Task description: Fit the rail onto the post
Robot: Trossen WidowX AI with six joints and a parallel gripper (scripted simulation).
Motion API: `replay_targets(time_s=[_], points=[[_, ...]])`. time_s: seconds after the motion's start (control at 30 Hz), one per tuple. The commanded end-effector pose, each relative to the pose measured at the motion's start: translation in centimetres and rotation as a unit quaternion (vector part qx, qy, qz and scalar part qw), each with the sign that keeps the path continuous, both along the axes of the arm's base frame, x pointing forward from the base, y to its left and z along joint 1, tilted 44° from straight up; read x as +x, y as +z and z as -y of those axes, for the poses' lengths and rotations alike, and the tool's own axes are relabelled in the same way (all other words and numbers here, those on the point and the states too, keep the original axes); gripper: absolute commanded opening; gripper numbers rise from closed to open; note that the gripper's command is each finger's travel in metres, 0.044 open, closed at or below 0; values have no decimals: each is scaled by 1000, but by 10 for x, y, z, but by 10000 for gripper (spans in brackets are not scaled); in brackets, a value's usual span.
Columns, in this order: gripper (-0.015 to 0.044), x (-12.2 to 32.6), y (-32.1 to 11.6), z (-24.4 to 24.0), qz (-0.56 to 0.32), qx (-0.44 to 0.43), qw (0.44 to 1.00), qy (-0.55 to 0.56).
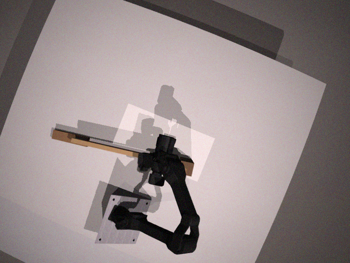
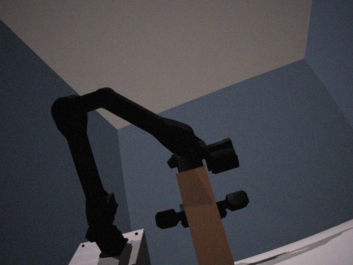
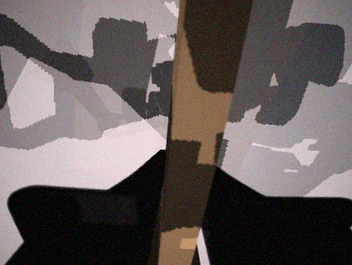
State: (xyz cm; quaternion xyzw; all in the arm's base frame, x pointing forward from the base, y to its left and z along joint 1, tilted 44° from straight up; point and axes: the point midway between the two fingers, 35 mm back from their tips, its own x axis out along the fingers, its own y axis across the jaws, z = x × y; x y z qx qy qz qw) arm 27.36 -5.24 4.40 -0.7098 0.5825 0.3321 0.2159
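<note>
The light wooden rail point(image 1: 108, 148) point(image 3: 201, 114) runs from the footboard block point(image 1: 60, 135) at the left of the top view towards the brown post point(image 1: 189, 168) point(image 2: 206, 225) at the right. Its far end lies at the dark bracket area on the block. My gripper point(image 1: 160, 161) point(image 3: 177, 156) is shut on the rail near the post, with a finger on each side of it in the wrist view. The arm hides the rail's near end and the pegs, and the post hides the grasp in the exterior view. I cannot tell whether the end touches the post or whether the rail is level.
The arm's grey base plate point(image 1: 118, 230) point(image 2: 85, 252) stands on the near side of the rail in the top view. The arm arches from it over to the rail. Shadows of the arm and rail fall across the pale table point(image 1: 240, 113).
</note>
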Motion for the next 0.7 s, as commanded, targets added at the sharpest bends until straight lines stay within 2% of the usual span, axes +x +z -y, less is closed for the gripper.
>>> replay_targets(time_s=[0.0,0.67], points=[[0,1,0,-2,5,-4,1000,3],[0,0,-2,-3,5,-4,1000,3]])
